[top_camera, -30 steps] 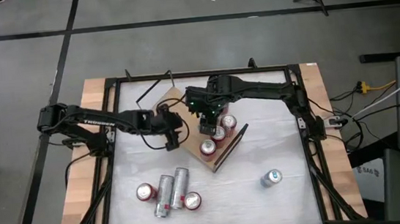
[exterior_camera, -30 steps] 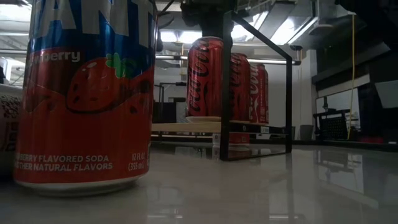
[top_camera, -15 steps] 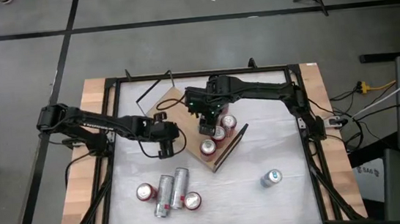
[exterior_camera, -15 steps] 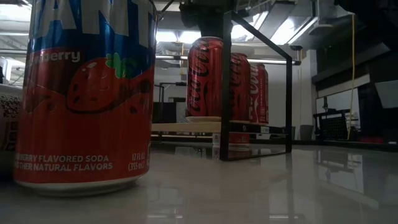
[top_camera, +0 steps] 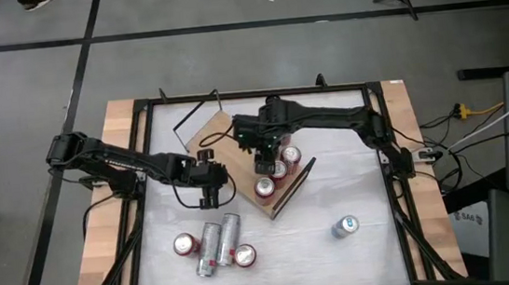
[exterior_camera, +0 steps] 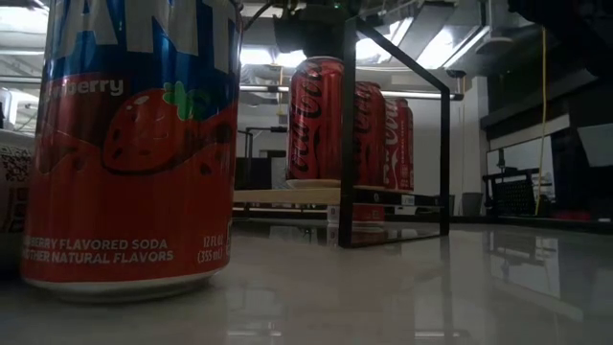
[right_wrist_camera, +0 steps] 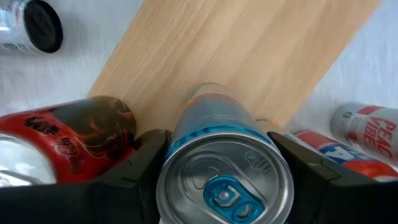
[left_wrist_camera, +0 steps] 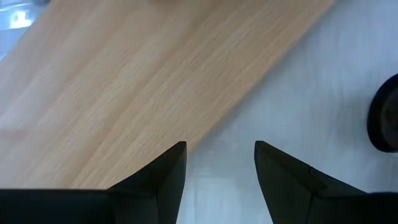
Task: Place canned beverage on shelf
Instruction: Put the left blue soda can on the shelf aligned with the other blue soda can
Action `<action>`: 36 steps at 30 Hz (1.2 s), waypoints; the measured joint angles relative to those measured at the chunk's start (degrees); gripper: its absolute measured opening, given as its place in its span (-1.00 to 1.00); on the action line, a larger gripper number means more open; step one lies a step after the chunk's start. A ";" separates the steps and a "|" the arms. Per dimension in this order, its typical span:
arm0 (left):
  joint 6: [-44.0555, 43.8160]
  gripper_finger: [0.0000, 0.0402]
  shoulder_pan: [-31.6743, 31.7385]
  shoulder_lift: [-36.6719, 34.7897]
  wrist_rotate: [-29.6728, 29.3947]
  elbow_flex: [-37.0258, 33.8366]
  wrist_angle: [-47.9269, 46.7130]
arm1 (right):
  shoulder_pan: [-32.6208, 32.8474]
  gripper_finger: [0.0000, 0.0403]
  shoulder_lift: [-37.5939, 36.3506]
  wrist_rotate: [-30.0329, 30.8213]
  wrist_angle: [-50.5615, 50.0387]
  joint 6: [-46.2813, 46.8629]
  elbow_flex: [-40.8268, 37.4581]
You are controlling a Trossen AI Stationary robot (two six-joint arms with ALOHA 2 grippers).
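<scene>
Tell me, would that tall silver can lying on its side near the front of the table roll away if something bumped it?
Probably. The tall silver can lies on its round side on the smooth white tabletop, so a sideways nudge would likely roll it. A second lying can beside it may stop it that way. Its smooth metal skin looks slippery.

The high view is evenly lit from above, with soft shadows under the arms on the white table (top_camera: 353, 189). The low view is dim and backlit by ceiling lights (exterior_camera: 436, 43), the near soda can (exterior_camera: 134, 144) dark and the tabletop glossy with reflections. Both wrist views are bright, their edges softly blurred.
</scene>
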 joint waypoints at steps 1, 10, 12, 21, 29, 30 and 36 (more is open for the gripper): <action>0.00 -0.10 -0.18 0.00 0.00 0.00 0.00 | 0.00 0.13 0.15 -0.24 -0.02 -0.21 -0.01; -0.02 -0.10 -0.71 -0.02 0.11 0.00 0.20 | -0.05 0.13 0.78 -0.23 0.19 -0.45 -0.04; -0.02 -0.10 -0.71 -0.02 0.13 0.00 0.19 | -0.05 0.13 0.78 -0.28 0.20 -0.46 -0.03; -0.02 -0.10 -0.71 -0.02 0.23 0.00 0.22 | -0.05 0.31 0.78 -0.30 0.44 -0.47 -0.04; -0.03 -0.10 -0.71 -0.02 0.24 0.00 0.23 | -0.03 0.37 0.72 -0.30 0.54 -0.48 -0.02; -0.04 -0.10 -0.71 -0.02 0.24 0.00 0.22 | -0.03 0.37 0.72 -0.30 0.66 -0.49 -0.02; -0.04 -0.10 -0.71 -0.02 0.24 0.00 0.24 | -0.03 0.38 0.72 -0.30 1.25 -0.48 -0.02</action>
